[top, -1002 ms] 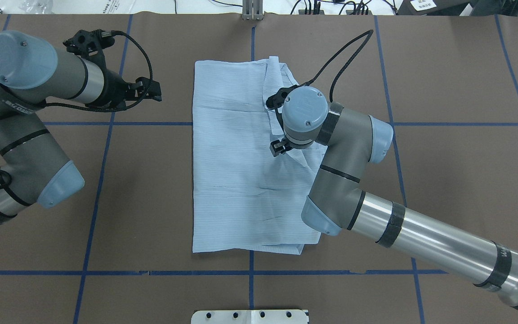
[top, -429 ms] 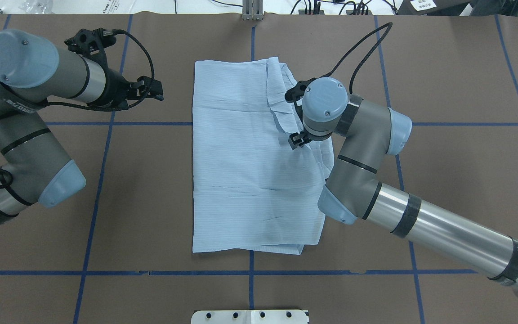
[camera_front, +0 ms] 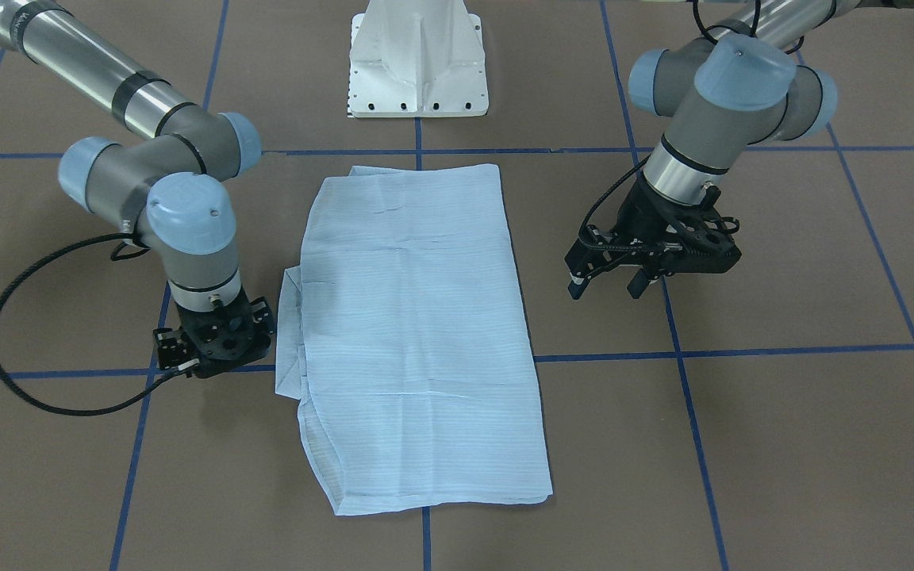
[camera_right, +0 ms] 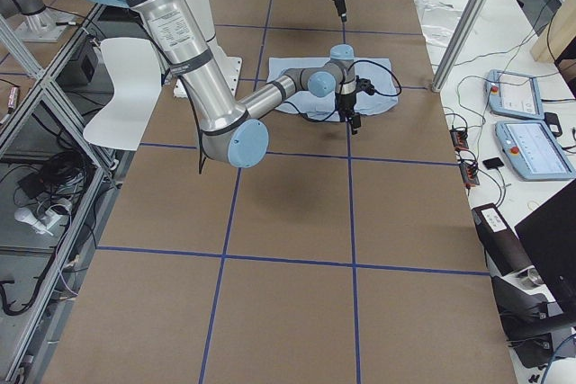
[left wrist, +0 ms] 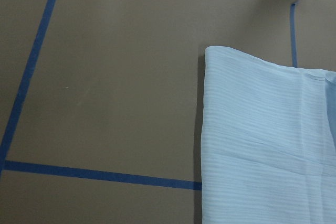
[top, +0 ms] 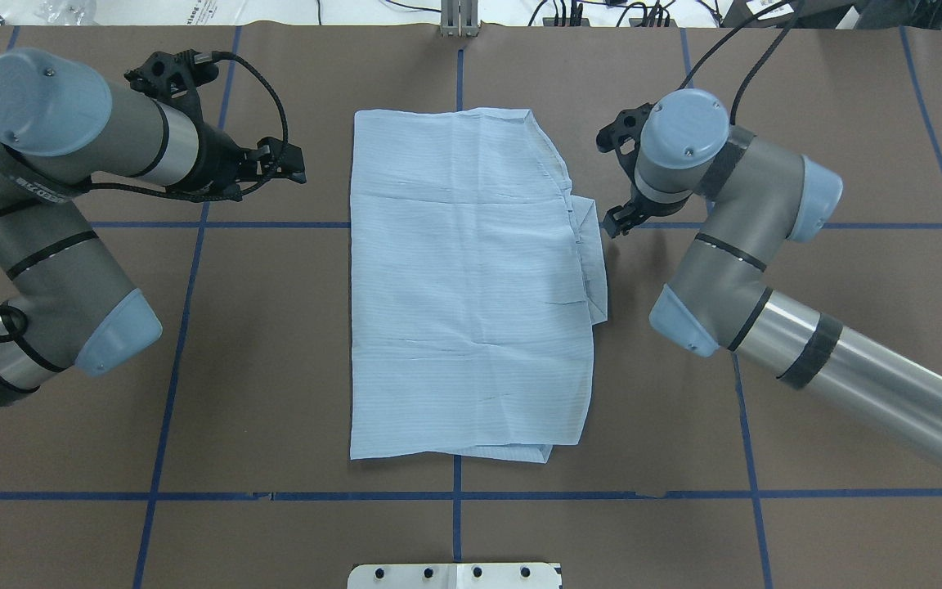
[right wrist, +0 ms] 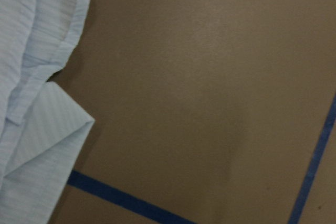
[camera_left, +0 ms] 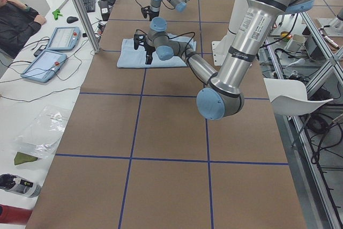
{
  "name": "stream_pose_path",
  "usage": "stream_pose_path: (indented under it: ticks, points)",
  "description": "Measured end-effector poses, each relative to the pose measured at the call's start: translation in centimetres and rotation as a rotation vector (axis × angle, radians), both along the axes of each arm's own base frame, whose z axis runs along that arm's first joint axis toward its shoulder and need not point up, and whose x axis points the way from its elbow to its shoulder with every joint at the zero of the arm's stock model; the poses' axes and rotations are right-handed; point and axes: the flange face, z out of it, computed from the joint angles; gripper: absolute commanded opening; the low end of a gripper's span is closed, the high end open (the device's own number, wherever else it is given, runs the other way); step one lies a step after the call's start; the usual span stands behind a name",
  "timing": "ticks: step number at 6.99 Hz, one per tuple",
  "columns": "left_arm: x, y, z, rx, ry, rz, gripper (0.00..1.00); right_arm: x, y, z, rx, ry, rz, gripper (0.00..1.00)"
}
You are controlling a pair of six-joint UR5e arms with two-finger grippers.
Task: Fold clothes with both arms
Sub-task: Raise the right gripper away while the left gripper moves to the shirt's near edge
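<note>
The light-blue striped shirt (top: 471, 311) lies folded into a flat upright rectangle at the middle of the table, and it also shows in the front view (camera_front: 417, 341). A small folded corner sticks out at its right edge (top: 594, 245). My right gripper (top: 614, 225) hangs low just beside that corner, off the cloth and holding nothing; its fingers are hidden (camera_front: 215, 353). The right wrist view shows the shirt edge (right wrist: 31, 129) and bare table. My left gripper (camera_front: 604, 292) is open and empty, above the table to the shirt's left (top: 298, 170).
The white pedestal base (camera_front: 417, 71) stands at the robot's side of the table. Blue tape lines (top: 185, 311) grid the brown table top. A metal post (top: 459, 20) stands at the far edge. An operator (camera_left: 16, 20) and tablets sit beyond the far side.
My right gripper moved right and toward the far side, drew the raised flap off the shirt's top, and now stands clear of the cloth. The flap lies flat. The left gripper shifted only slightly.
</note>
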Motion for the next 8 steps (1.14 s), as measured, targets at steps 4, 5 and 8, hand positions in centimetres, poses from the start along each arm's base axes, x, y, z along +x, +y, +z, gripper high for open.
stream_pose_path:
  ticks: [4,5,8]
  points:
    - [-0.1,0.6,-1.4,0.004,0.033,0.026,1.00,2.7,-1.4,-5.4,-0.004,-0.135,-0.026,1.00]
    - [0.0,1.4,-2.0,-0.005,0.057,0.052,1.00,3.2,-0.4,-6.2,-0.032,-0.182,-0.036,1.00]
    - [5.8,8.5,-3.9,-0.145,0.146,0.118,1.00,7.4,5.7,-5.6,-0.174,-0.302,0.001,1.00]
